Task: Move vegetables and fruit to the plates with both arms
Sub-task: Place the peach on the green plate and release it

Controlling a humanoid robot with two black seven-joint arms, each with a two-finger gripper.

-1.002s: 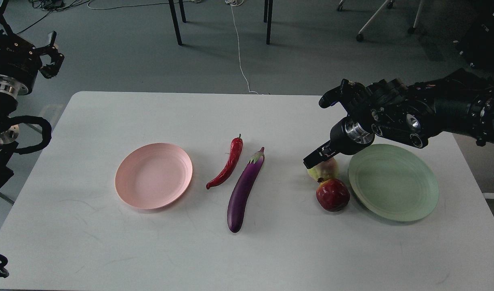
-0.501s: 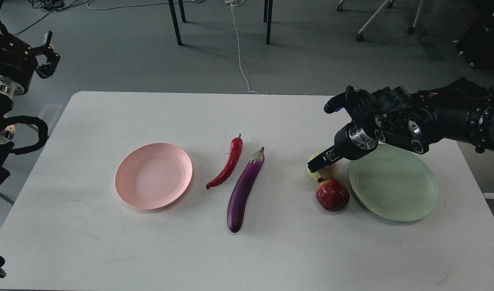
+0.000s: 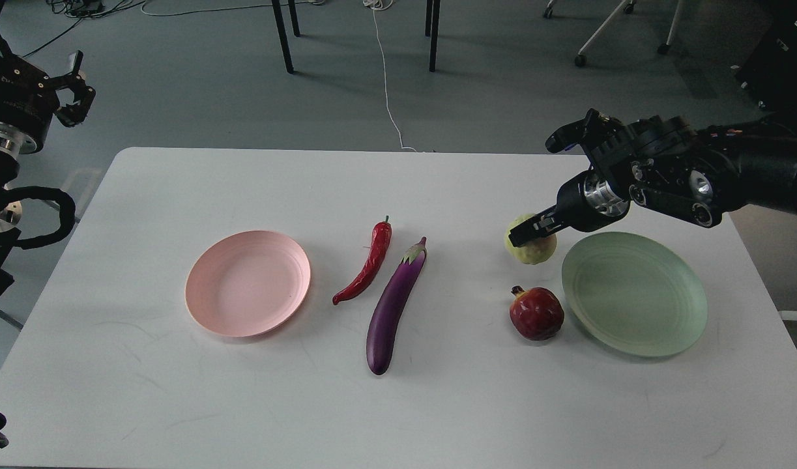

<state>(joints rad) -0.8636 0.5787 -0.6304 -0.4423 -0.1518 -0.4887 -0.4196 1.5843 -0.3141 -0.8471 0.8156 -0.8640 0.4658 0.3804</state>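
Observation:
My right gripper (image 3: pixel 527 233) is shut on the round yellow-green fruit (image 3: pixel 534 247) and holds it just above the table, to the left of the pale green plate (image 3: pixel 635 293). The dark red pomegranate (image 3: pixel 536 314) sits on the table against the green plate's left rim. The red chili pepper (image 3: pixel 369 264) and the purple eggplant (image 3: pixel 391 306) lie side by side at the table's middle. The pale pink plate (image 3: pixel 248 283) sits empty to their left. My left gripper (image 3: pixel 72 85) is open and empty, raised beyond the table's far left corner.
The white table (image 3: pixel 437 404) carries everything. Beyond its far edge are the grey floor, black chair legs (image 3: pixel 282 36) and a white cable (image 3: pixel 388 98). A looped black cable (image 3: pixel 46 218) of my left arm hangs at the left edge.
My right gripper has risen and moved right and away with the yellow-green fruit, off the table and clear of the pomegranate. My left arm drew slightly further left.

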